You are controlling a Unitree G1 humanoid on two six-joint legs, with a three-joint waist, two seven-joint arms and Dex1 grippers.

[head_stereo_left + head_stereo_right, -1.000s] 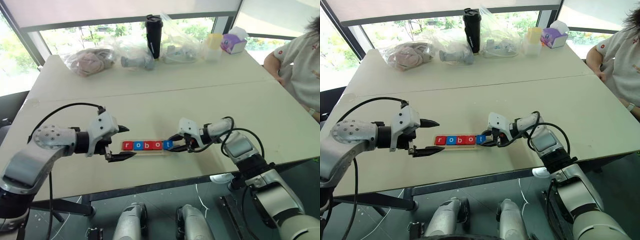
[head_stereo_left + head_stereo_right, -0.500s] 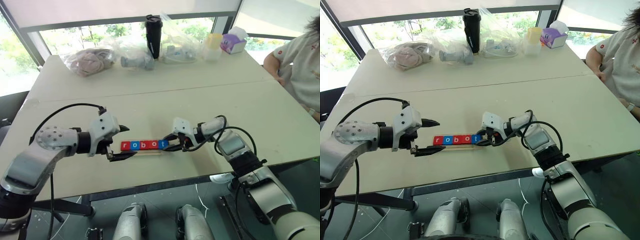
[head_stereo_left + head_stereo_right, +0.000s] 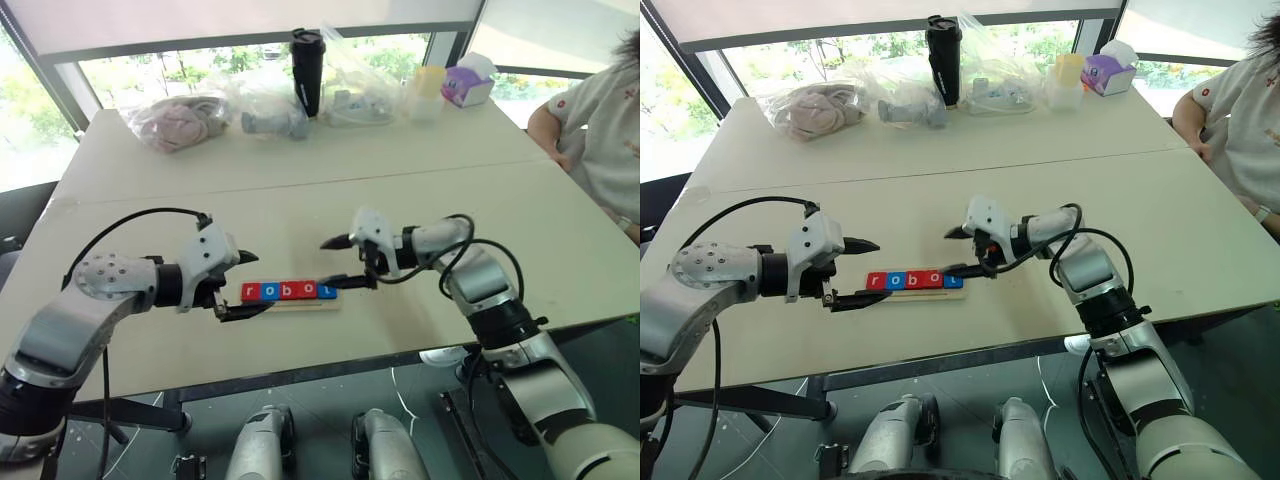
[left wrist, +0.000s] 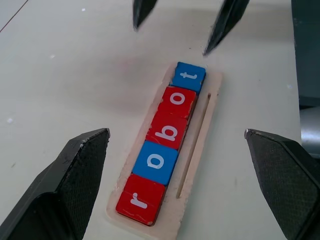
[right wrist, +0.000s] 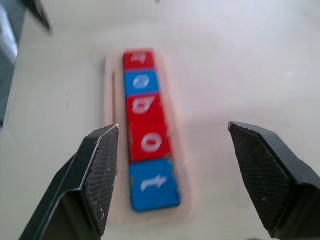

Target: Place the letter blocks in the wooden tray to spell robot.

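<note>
Hovering above the letter blocks (image 3: 288, 290), right hand (image 3: 338, 262) agape, empty.

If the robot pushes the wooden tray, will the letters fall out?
Probably not. The wooden tray lies flat on the table, so it should slide rather than tip. The five letter blocks sit snugly in a row inside it, so they would likely ride along. It looks thin and light, so a gentle nudge may move it.
</note>
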